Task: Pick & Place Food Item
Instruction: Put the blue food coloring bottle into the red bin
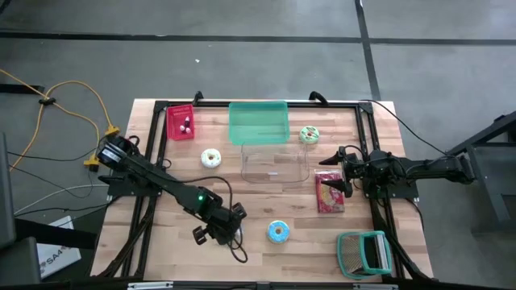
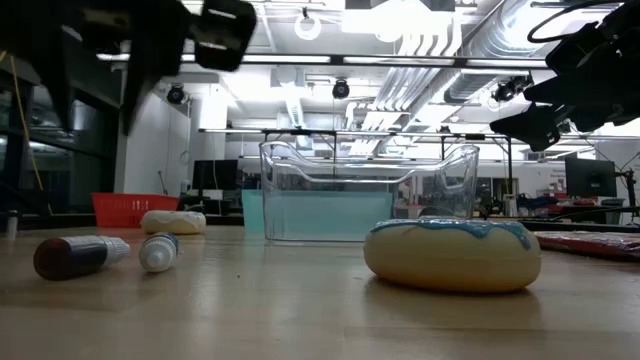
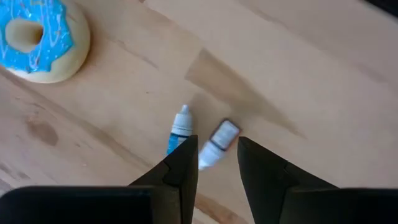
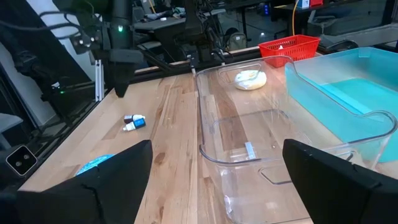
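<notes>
**Left gripper over two small tubes, nothing held**

Left gripper [image 3: 217, 163] is angled steeply down near the table's front edge, above two small tubes [image 3: 214, 143]. Fingers [image 3: 183, 165] slightly apart, narrow gap, gripping nothing. One tube sits in line with that gap, the blue-labelled one [image 3: 179, 132] just beside it. Both lie flat on the wood.

Blue-iced donut [image 1: 277, 232] is on the table [image 1: 161, 242] near the tubes, to the gripper's right in the overhead view. White-iced donut [image 1: 211, 158] is beside the red basket [image 1: 180, 122]; green-iced donut [image 1: 309, 134] is right of the teal bin [image 1: 258, 122]. Clear bin [image 1: 274, 165] sits mid-table.

Right gripper [image 4: 211, 180] parked at the right edge, level, jaws wide, nothing in them, pointing at the clear bin.
</notes>
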`<control>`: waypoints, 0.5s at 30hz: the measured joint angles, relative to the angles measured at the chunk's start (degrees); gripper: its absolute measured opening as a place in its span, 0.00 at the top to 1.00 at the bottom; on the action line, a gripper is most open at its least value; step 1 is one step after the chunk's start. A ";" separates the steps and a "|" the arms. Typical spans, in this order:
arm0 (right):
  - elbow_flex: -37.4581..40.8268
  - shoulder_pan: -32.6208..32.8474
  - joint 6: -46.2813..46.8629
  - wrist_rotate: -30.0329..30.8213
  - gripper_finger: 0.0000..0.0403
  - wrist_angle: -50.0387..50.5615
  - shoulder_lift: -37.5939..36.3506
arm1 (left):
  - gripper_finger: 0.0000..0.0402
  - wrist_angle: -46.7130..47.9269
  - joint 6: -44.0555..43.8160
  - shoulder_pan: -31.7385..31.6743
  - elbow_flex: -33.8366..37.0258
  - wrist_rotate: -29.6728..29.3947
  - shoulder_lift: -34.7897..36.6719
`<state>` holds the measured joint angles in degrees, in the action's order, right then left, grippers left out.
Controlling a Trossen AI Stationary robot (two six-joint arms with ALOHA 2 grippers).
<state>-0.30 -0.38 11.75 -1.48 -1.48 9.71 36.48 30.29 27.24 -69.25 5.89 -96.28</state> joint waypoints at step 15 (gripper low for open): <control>-0.01 -0.01 0.00 -0.02 0.13 0.00 0.00 | 0.73 -5.61 4.42 -3.21 0.02 1.29 -4.97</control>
<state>-0.30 -0.39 11.75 -1.49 -1.48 9.72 30.87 34.71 24.03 -69.23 7.18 -101.26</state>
